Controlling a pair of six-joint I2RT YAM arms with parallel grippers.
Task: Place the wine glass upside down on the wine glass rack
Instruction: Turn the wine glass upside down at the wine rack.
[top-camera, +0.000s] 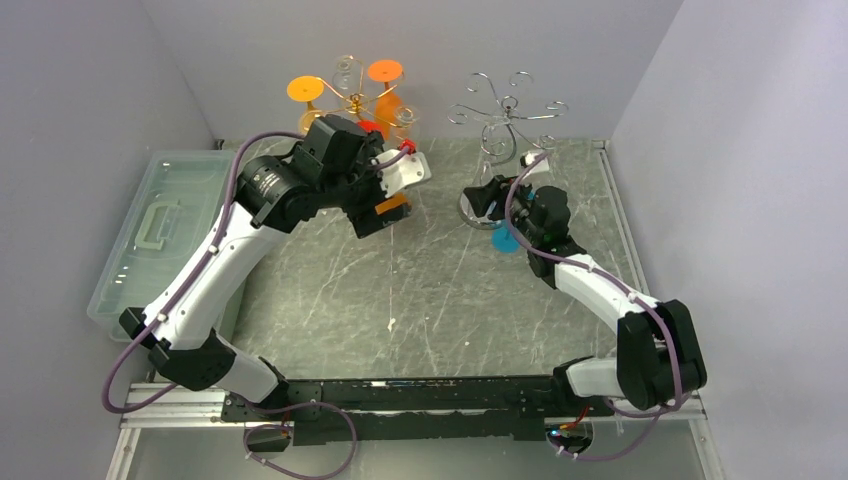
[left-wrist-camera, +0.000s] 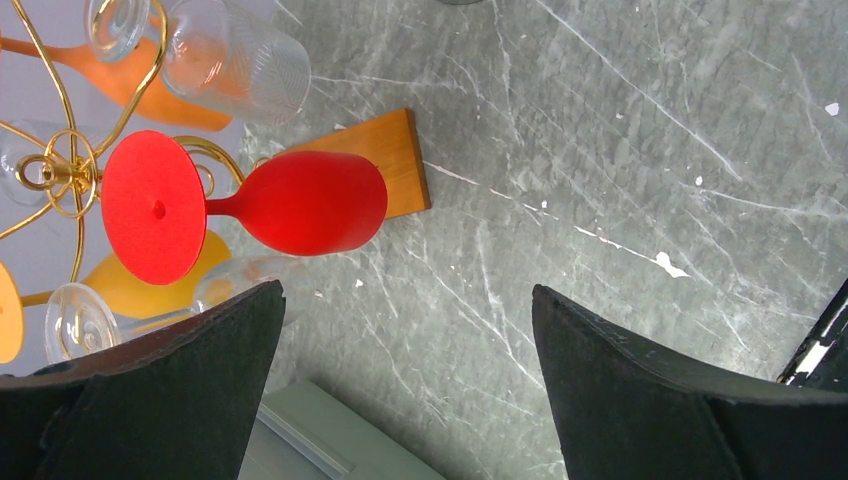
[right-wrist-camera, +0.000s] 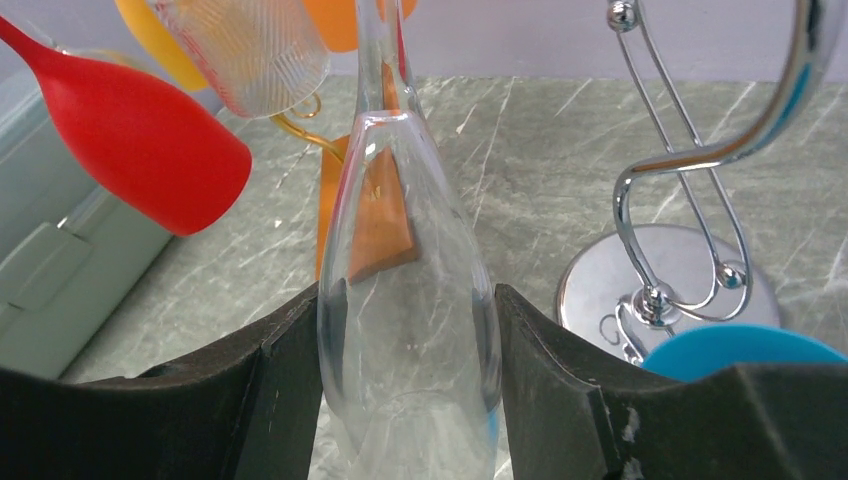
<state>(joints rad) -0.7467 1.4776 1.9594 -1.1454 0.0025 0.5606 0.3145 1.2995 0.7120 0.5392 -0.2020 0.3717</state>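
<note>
R fingers (right-wrist-camera: 405, 310) clamped on bowl of clear glass (right-wrist-camera: 400, 220), one pad each side, no gap seen. Glass long axis runs approx upright, across the fingers: rim down, stem pointing up, foot cut off at frame top. It's off the table (right-wrist-camera: 560, 150). Silver rack (right-wrist-camera: 690, 170) is just right of glass in wrist view, near but not touching. In top view the rack top lies beyond and above R fingers. Judgement: R arm is nearer and does the job. Foot end is up, so next move = raise and feed stem into a rack loop, bowl hanging down. L fingers (left-wrist-camera: 405, 295) spread, nothing between, over by gold rack (left-wrist-camera: 60, 170) w/ red glass (left-wrist-camera: 300, 200), well apart from the job.
</note>
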